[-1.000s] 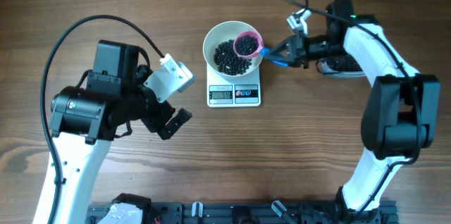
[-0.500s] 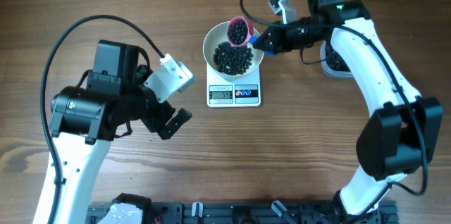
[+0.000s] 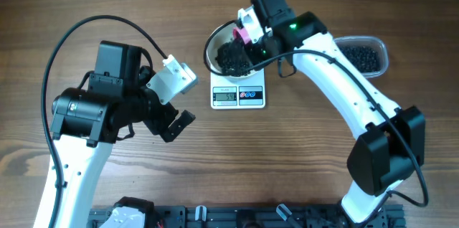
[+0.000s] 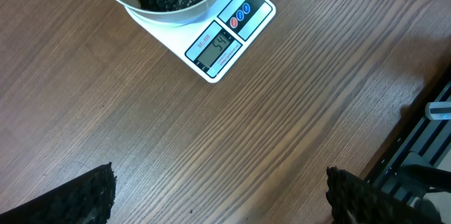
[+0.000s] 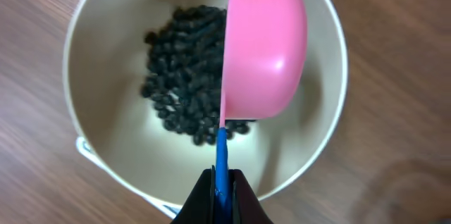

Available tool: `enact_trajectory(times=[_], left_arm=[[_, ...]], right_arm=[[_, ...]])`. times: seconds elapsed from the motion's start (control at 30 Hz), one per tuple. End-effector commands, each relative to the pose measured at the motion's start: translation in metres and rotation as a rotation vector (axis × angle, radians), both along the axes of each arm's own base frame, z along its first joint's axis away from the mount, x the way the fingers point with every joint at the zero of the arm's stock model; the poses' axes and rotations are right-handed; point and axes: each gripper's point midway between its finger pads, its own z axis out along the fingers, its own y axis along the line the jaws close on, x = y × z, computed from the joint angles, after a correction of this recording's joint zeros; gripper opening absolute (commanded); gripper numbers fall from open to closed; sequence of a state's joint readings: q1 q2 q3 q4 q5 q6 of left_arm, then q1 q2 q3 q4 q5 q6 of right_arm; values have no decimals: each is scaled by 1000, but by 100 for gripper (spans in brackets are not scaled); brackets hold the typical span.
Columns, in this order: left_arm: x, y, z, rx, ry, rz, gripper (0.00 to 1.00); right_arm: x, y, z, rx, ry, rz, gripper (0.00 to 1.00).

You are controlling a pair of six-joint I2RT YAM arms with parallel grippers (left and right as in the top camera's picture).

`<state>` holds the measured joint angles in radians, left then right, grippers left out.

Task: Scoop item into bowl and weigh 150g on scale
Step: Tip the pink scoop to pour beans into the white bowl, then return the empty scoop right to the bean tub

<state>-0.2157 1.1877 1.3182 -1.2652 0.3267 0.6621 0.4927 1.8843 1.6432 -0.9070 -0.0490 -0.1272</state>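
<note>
Beads (image 5: 180, 76): most sit as a dark heap in the white bowl (image 5: 106, 139). The bowl is on the scale (image 4: 236, 30) so every dump gets weighed. Rest of the stock is in the clear tub (image 3: 382, 49) on the R arm's side.

R pincer (image 5: 220, 182) is clamped on the blue handle of the pink scoop (image 5: 264, 48). Scoop is rolled on its side over the bowl, mouth toward the heap, i.e. pour pose.

L pincer (image 4: 220, 196) has jaws wide apart, holding nothing, parked over bare tabletop (image 3: 287, 156) clear of the pour, cam on the LCD. Readout maybe 54, view's soft; if so, short of tgt and more scoops needed.

Count: 1 bowl, 1 scale, 1 scoop, 1 tub, 2 arms.
</note>
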Motion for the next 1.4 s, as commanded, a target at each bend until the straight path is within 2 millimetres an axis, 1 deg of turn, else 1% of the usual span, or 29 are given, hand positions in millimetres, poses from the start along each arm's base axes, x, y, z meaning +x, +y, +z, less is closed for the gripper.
enact_trajectory(times=[0.0, 0.07, 0.33, 0.4, 0.47, 0.53, 0.6, 0.7, 0.77, 0.8, 0.83, 0.93, 1.0, 1.07, 1.13, 1.17, 1.2, 1.23, 1.3, 1.33, 1.37], left_arm=[[2, 1, 4, 2, -18, -10, 100], [2, 1, 4, 2, -18, -10, 100], [2, 1, 4, 2, -18, -10, 100], [2, 1, 4, 2, -18, -10, 100], [2, 1, 4, 2, -18, -10, 100], [2, 1, 4, 2, -18, -10, 100], [2, 1, 4, 2, -18, -10, 100], [2, 1, 4, 2, -18, -10, 100], [2, 1, 4, 2, -18, -10, 100], [2, 1, 4, 2, -18, -10, 100], [2, 1, 4, 2, -18, -10, 100], [2, 1, 4, 2, -18, -10, 100], [2, 1, 4, 2, -18, -10, 100], [2, 1, 4, 2, -18, -10, 100], [2, 1, 4, 2, -18, -10, 100], [2, 1, 4, 2, -18, -10, 100], [2, 1, 4, 2, -18, -10, 100], [2, 1, 4, 2, -18, -10, 100], [2, 1, 4, 2, -18, -10, 100], [2, 1, 4, 2, -18, -10, 100], [2, 1, 4, 2, -18, -10, 100]], right_arm=[[12, -13, 17, -119, -116, 6, 4], [14, -17, 18, -145, -131, -1, 4], [15, -17, 29, -166, -172, 67, 4], [16, -17, 47, -156, -222, 75, 4], [11, -11, 56, -106, -227, 93, 4], [4, -7, 52, -81, -192, 109, 4], [3, -8, 51, -85, -187, 104, 4], [6, -14, 59, -70, -198, 44, 4], [-5, -5, 66, 12, -166, 82, 4], [-8, -1, 67, 35, -155, 96, 4], [-8, -1, 66, 31, -154, 97, 4], [-11, -3, 54, -1, -138, 99, 4], [-5, -10, 57, -18, -156, 45, 4], [6, -27, 73, 5, -178, -44, 4], [13, -59, 91, 4, -193, -116, 4], [14, -79, 94, -4, -185, -157, 4], [12, -104, 94, -19, -160, -211, 4], [7, -134, 91, -40, -118, -275, 4], [-2, -172, 84, -68, -52, -358, 4], [-6, -199, 79, -79, -18, -426, 4], [-8, -220, 76, -88, -3, -476, 4]])
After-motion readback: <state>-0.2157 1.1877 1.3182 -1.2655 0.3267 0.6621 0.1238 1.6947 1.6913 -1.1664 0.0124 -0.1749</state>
